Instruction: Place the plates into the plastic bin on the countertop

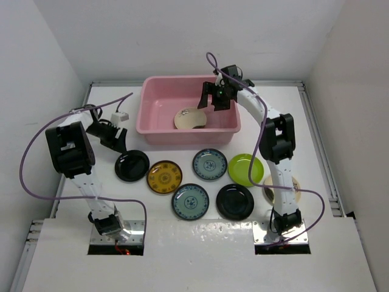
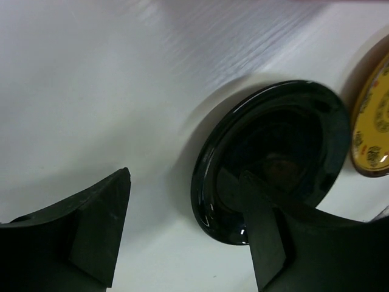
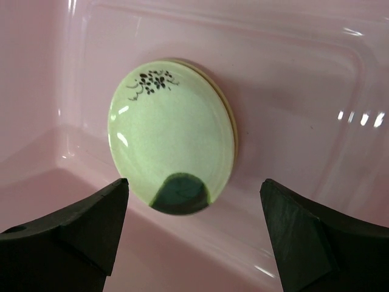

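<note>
The pink plastic bin (image 1: pixel 159 91) stands at the back of the white countertop (image 1: pixel 200 234). A cream plate (image 1: pixel 188 118) with a small dark flower mark (image 3: pixel 170 140) lies flat in the bin. My right gripper (image 1: pixel 216 104) (image 3: pixel 194 182) hangs open above it, holding nothing. In front of the bin lie a black plate (image 1: pixel 132 165), a yellow-brown one (image 1: pixel 165 177), two blue-grey ones (image 1: pixel 209 164) (image 1: pixel 190 201), a lime one (image 1: pixel 245 169) and another black one (image 1: pixel 235 201). My left gripper (image 1: pixel 118 145) (image 2: pixel 185 176) is open, straddling the near rim of the black plate (image 2: pixel 273 140).
Another cream plate (image 1: pixel 295 185) sits at the right, partly hidden behind the right arm. The yellow-brown plate (image 2: pixel 374 128) lies just beyond the black one in the left wrist view. Purple cables loop off both arms. White walls enclose the table on three sides.
</note>
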